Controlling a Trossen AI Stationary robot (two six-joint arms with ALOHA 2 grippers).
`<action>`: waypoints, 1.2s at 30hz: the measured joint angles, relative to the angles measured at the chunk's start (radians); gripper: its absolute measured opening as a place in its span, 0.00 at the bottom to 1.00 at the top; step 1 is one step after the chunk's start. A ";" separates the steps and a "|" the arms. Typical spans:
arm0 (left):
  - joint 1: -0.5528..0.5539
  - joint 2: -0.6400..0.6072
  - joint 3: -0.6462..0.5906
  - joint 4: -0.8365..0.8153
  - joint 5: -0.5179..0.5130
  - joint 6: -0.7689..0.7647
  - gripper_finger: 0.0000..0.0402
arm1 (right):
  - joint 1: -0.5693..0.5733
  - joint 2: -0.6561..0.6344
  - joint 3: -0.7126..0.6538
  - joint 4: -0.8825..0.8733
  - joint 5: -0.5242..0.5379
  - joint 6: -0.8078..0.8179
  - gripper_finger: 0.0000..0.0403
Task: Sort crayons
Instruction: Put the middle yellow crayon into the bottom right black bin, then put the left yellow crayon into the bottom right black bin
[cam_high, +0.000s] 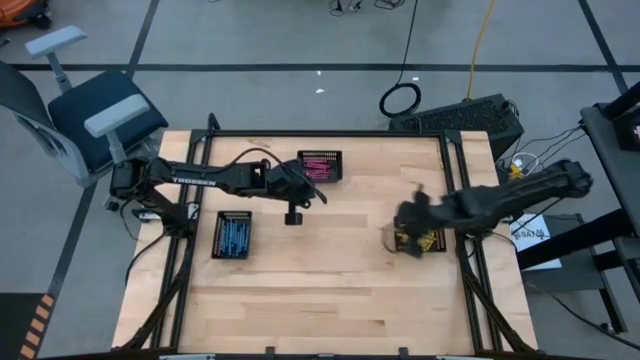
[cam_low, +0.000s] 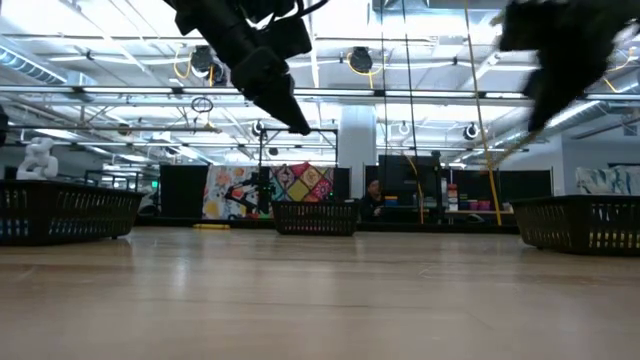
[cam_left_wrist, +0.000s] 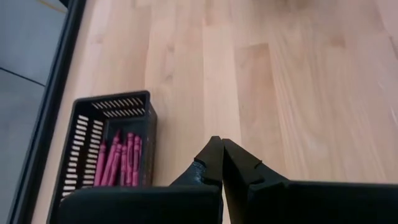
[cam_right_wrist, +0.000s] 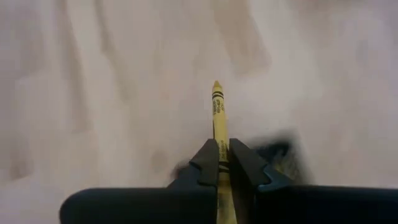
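The yellow crayon (cam_right_wrist: 217, 112) clamped in the right end effector (cam_right_wrist: 222, 155) should be released only once centred over the basket (cam_high: 432, 243) by the bench's right edge, while the left end effector (cam_left_wrist: 222, 155) waits clenched and empty.

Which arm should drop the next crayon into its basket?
Right. The right gripper is shut on a yellow crayon, close by the basket of yellow crayons. The left gripper is shut and holds nothing, beside the pink basket.

Yellow crayon (cam_right_wrist: 217, 118) pinched upright (tip outward), pink crayons (cam_left_wrist: 118, 160) heaped in a basket (cam_left_wrist: 84, 127).
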 joint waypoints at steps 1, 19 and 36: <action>0.000 0.000 0.000 0.008 0.000 0.000 0.01 | 0.038 -0.041 0.000 -0.054 -0.005 0.098 0.00; 0.000 0.000 0.000 0.080 0.001 0.051 0.01 | 0.246 -0.129 -0.235 -0.231 0.070 0.514 0.00; 0.000 0.000 0.000 0.075 -0.064 0.028 0.01 | 0.246 -0.270 -0.225 -0.106 0.392 0.387 0.42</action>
